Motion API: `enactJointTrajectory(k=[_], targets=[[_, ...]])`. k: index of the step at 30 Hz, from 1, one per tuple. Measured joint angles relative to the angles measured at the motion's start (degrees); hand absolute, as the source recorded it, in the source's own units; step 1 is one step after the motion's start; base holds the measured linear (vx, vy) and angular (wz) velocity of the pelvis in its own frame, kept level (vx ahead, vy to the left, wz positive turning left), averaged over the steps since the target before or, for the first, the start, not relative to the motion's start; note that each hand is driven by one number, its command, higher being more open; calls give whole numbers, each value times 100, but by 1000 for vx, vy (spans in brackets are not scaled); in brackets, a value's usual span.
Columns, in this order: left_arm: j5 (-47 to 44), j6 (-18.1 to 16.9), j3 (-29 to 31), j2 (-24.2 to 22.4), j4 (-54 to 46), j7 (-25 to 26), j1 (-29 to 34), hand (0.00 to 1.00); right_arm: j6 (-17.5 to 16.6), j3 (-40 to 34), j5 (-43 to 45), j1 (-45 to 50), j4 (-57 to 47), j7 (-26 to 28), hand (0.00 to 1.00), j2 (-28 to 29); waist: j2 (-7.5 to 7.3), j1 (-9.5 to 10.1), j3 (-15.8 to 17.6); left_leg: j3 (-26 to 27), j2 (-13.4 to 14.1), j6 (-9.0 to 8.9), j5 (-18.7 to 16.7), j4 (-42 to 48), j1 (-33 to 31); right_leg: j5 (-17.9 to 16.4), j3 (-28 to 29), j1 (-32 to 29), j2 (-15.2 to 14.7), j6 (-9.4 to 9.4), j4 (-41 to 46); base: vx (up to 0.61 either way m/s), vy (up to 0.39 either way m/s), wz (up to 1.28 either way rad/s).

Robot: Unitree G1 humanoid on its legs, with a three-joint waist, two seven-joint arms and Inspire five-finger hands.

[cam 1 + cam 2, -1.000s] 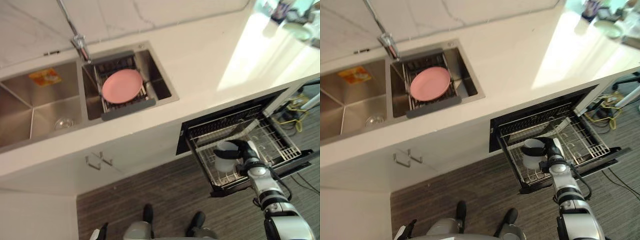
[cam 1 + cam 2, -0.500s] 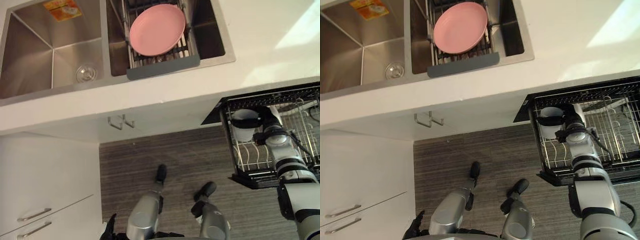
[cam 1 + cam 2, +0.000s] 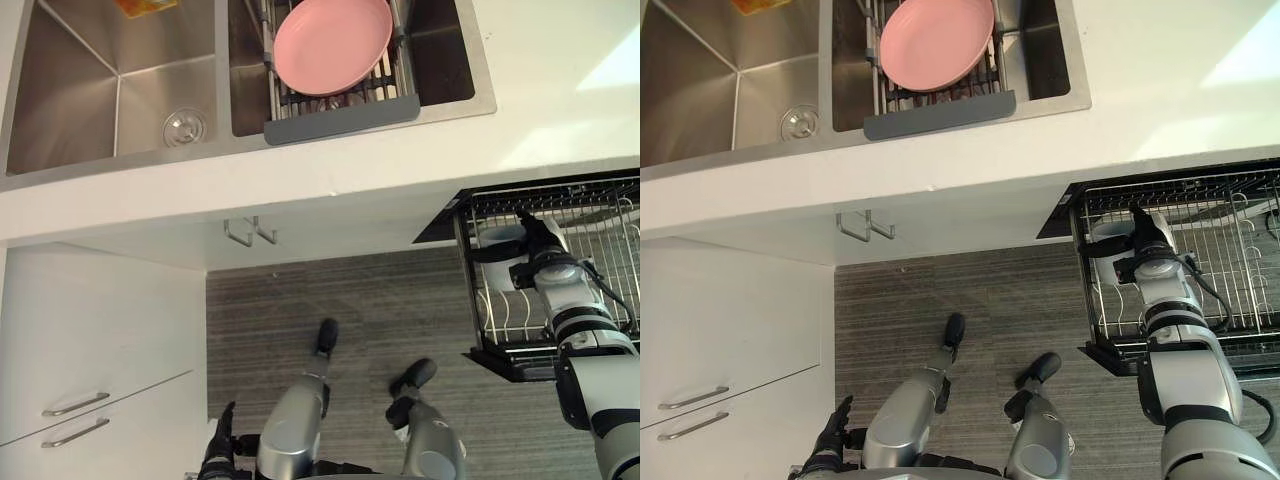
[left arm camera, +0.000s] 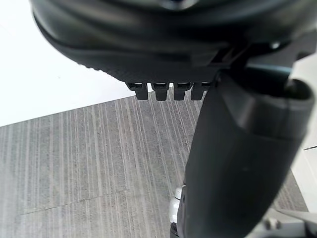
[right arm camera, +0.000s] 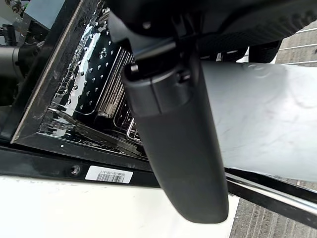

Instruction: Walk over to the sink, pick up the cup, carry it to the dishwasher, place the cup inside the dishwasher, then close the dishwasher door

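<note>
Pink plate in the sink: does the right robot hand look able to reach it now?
Probably not. The right robot hand is open beside the cup in the dishwasher rack, well aside from the pink plate, which lies uncovered.

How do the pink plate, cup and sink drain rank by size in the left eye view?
Largest: pink plate. Then cup and sink drain, about alike; the right hand partly covers the cup, so unranked.

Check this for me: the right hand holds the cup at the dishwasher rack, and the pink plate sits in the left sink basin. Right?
No. The plate sits in the right basin of the sink, not the left; the left eye view shows it. The right hand has let go of the cup at the dishwasher rack.
</note>
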Motion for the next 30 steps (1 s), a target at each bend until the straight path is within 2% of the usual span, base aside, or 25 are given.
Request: enactJointTrajectory(k=[3, 4, 6, 8, 9, 11, 14, 16, 18, 20, 23, 28, 30], targets=[[1, 49, 12, 0, -2, -31, 1, 100, -73, -105, 194, 211, -200, -222, 100, 95, -3, -19, -11, 329, 77, 66, -76, -1, 82, -61, 69, 84, 7, 73, -2, -79, -17, -8], [9, 113, 31, -2, 0, -46, 2, 100, -105, -243, 258, 409, -404, -417, 100, 149, -7, -56, -18, 538, 122, 67, -76, 0, 126, -75, 61, 151, 7, 94, -8, 0, 0, 0], [14, 224, 37, -3, 12, -89, 26, 100, -107, -489, 419, 756, -808, -797, 100, 277, -43, -74, -96, 616, 130, 75, -79, 2, 233, -80, 107, 231, 9, 108, -35, 38, -11, -4], [23, 286, 135, -3, 17, -125, 80, 100, -107, -701, 436, 1063, -1245, -1079, 100, 492, -136, -103, -176, 695, 155, 84, -126, 6, 385, -58, 187, 336, 8, 97, -44, 99, -32, -23], [29, 334, 273, 18, 59, -157, 183, 100, -102, -726, 434, 1313, -1648, -1229, 100, 716, -264, -109, -347, 850, 179, 79, -168, 29, 494, -33, 353, 348, 22, 135, -58, 115, -34, -44], [48, 383, 373, 26, 98, -162, 287, 100, -96, -729, 434, 1607, -2074, -1304, 100, 887, -370, -142, -555, 975, 196, 43, -244, 31, 615, -32, 500, 411, 44, 136, -111, 113, -33, -45], [138, 444, 603, 25, 100, -145, 589, 100, -42, -885, 450, 2135, -2913, -1313, 100, 1258, -559, -143, -964, 1379, 266, 41, -440, 41, 959, -33, 905, 556, 138, 137, -222, 92, -29, -58], [146, 501, 666, 24, 110, -102, 699, 100, -33, -1002, 561, 2364, -3323, -1294, 100, 1409, -614, -159, -1114, 1575, 319, 36, -521, 47, 1120, -36, 1106, 604, 197, 139, -246, 45, -17, -58], [179, 552, 777, -30, 109, -78, 786, 100, -30, -1166, 708, 2686, -3914, -1224, 100, 1532, -634, -170, -1226, 1759, 382, 18, -587, 46, 1243, -49, 1278, 633, 254, 144, -256, 13, -32, -51], [166, 724, 992, -144, 92, -51, 949, 100, 33, -1412, 1336, 3169, -4892, -856, 100, 1727, -653, -301, -1413, 1951, 464, -35, -656, 45, 1361, -79, 1469, 635, 333, 150, -278, 14, -37, -43], [-15, 918, 1161, -186, 95, -61, 1040, 100, 72, -1588, 1987, 3376, -5439, -659, 100, 1852, -689, -395, -1600, 2160, 555, -68, -719, 47, 1456, -82, 1664, 636, 426, 151, -351, 21, -42, -38], [-411, 1011, 1511, -239, 222, -97, 1084, 100, 61, -1913, 2773, 3431, -6622, -651, 100, 1899, -763, -476, -1684, 2529, 805, -180, -1021, 512, 1464, -29, 2035, 655, 628, 36, -442, 30, -53, -44], [-692, 1047, 1599, -252, 297, -90, 1084, 100, 26, -2042, 2942, 3431, -7033, -651, 100, 1891, -750, -497, -1733, 2666, 932, -260, -1199, 822, 1441, -14, 2177, 669, 705, -13, -446, 49, -46, -42]])
